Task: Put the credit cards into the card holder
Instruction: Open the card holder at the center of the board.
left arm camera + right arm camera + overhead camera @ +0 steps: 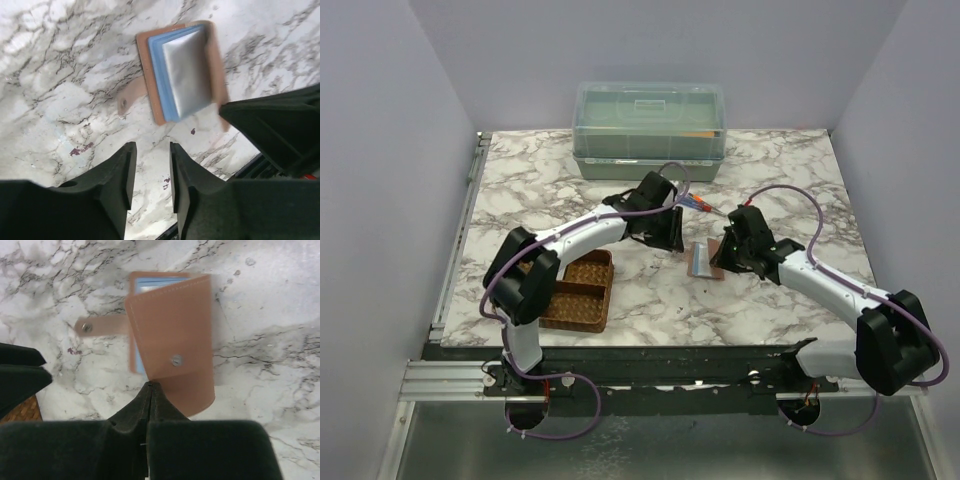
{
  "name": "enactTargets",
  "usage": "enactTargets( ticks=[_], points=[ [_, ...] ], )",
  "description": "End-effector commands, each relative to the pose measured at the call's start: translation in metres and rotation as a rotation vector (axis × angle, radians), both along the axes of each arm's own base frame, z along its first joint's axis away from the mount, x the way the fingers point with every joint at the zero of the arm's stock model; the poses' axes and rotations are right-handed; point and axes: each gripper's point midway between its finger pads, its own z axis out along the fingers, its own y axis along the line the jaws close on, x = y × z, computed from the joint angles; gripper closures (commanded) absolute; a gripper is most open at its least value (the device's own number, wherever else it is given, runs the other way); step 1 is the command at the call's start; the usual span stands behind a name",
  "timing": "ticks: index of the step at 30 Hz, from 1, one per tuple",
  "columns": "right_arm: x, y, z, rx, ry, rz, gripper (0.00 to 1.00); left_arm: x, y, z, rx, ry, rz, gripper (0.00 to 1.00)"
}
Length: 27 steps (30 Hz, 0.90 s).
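Blue-edged plastic card sleeves are lying stacked inside the open card holder (702, 258). They are sitting squarely within its pinkish-tan leather border.

The card holder is resting on the marble table (790, 180), slightly toward 3 o'clock from centre, between the two grippers. The right gripper (149, 390) is reaching in from about 4 o'clock with its fingers pressed fully together at the lower edge of the flap (172, 340), and it seems to be pinching it. The flap is standing tilted up off the sleeves, probably so that the pocket is left exposed.

The left gripper (150, 175) is hovering at about 10 o'clock of the card holder. Its fingers are partly apart with nothing between them, well placed to nudge the stack or fetch a card.

On the flap a metal snap (175, 360) is showing, and a short strap (100, 327) with a stud is sticking out sideways. The woven tray (603, 300) at 8 o'clock and the lidded box (650, 130) at 12 o'clock are standing well apart.
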Motion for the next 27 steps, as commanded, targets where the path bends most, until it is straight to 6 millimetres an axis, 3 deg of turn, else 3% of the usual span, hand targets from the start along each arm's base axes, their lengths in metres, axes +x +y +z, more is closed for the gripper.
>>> enactTargets(
  ticks=[1,5,9,12,17,19,22,24,25,27],
  points=[
    [-0.009,0.016,-0.003,0.08,0.021,0.063,1.0,0.006,-0.002,0.054,-0.121,-0.175,-0.036,0.59],
    [-0.01,0.018,0.002,0.104,-0.003,0.069,1.0,-0.004,-0.016,0.061,-0.214,-0.14,-0.1,0.57],
    [-0.012,0.018,0.002,0.109,0.011,0.064,1.0,-0.015,-0.032,0.037,-0.266,0.0,-0.127,0.7],
    [-0.009,0.012,0.001,0.078,0.005,0.039,0.97,-0.018,-0.04,0.023,-0.281,0.068,-0.132,0.72],
    [-0.001,0.0,0.005,-0.037,-0.001,0.041,0.49,-0.017,-0.042,0.015,-0.283,0.089,-0.115,0.72],
    [0.001,-0.001,0.005,-0.091,0.009,0.057,0.38,-0.016,-0.04,0.015,-0.275,0.078,-0.106,0.72],
    [0.006,0.003,-0.002,-0.128,0.033,0.081,0.29,-0.014,-0.038,0.016,-0.27,0.07,-0.094,0.7],
    [0.009,0.004,-0.009,-0.157,0.051,0.074,0.06,-0.011,-0.034,0.014,-0.25,0.067,-0.073,0.7],
    [0.011,0.002,-0.012,-0.175,0.058,0.064,0.02,-0.01,-0.032,0.012,-0.237,0.063,-0.063,0.7],
    [0.012,-0.003,-0.021,-0.22,0.081,0.034,0.04,-0.005,-0.027,0.011,-0.217,0.057,-0.041,0.7]
  ],
)
